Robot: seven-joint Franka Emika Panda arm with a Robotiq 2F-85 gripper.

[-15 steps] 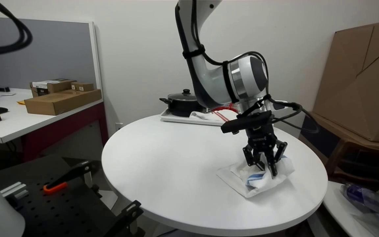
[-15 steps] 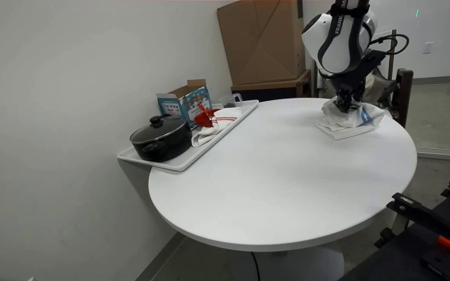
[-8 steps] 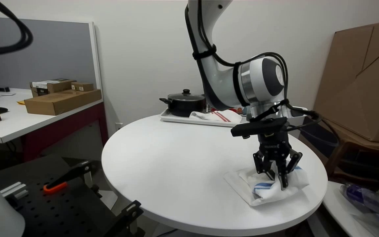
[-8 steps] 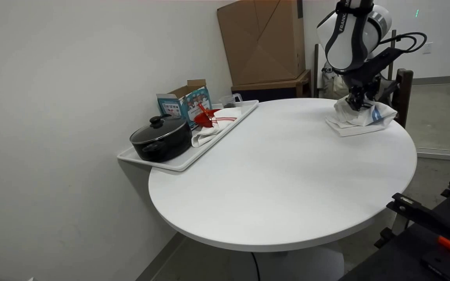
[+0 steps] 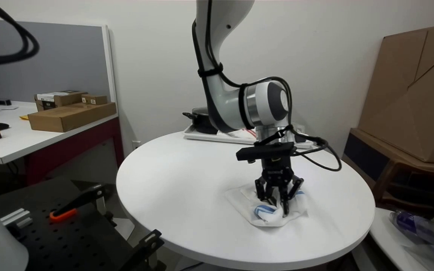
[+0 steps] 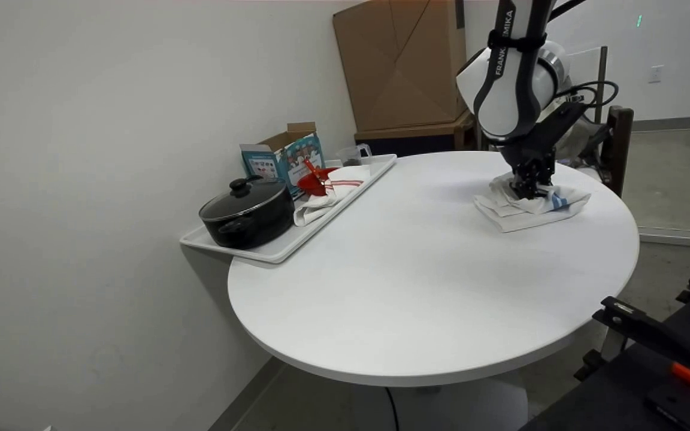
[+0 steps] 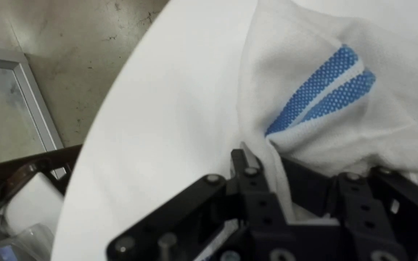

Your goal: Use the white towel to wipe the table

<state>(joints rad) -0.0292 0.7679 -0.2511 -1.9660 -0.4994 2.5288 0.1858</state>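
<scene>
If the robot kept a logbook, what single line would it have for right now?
task: wipe table | gripper: closed on white towel | white towel: bunched, resting on table | pot: lidded, on tray

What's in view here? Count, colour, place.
Table: one, white, centre
Towel: one, white, blue-striped, on table
Tray: one, white, table edge
Pot: one, black, tray
Cloth: one, white, red-striped, tray
Unclear item: one, red, tray
Cup: one, clear, tray
Open box: one, teal, by pot
Carton: one, brown, near table
Desk: one, white, near table
Boxes: three, brown, on desk
Board: one, black, beside table
Arm: one, white and black, over table
Fingers: two, black, gripping towel
</scene>
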